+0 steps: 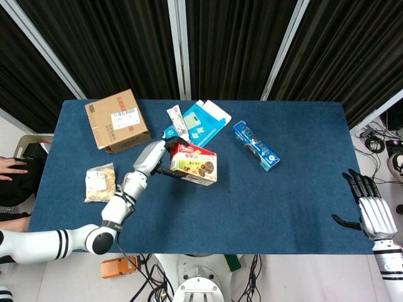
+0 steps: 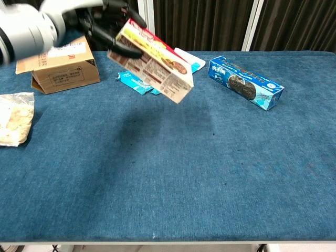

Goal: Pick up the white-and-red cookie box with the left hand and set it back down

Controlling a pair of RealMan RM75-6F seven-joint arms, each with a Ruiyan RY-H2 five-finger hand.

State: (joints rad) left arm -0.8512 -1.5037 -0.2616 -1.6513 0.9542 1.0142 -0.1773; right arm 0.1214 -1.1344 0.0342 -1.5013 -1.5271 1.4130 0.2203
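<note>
My left hand point(image 1: 155, 156) point(image 2: 102, 23) grips one end of the white-and-red cookie box point(image 1: 194, 165) point(image 2: 152, 61) and holds it in the air above the blue table point(image 1: 283, 189). The box is tilted, its free end pointing to the right and downward in the chest view. Its shadow falls on the cloth below. My right hand point(image 1: 371, 211) hovers open off the table's right front corner, fingers spread; the chest view does not show it.
A cardboard box point(image 1: 117, 119) point(image 2: 56, 65) stands at the back left. A clear snack bag point(image 1: 100, 182) point(image 2: 13, 118) lies at the left. Light-blue flat packs point(image 1: 200, 124) point(image 2: 176, 63) lie behind the lifted box. A blue cookie sleeve point(image 1: 255, 145) point(image 2: 245, 82) lies right of centre.
</note>
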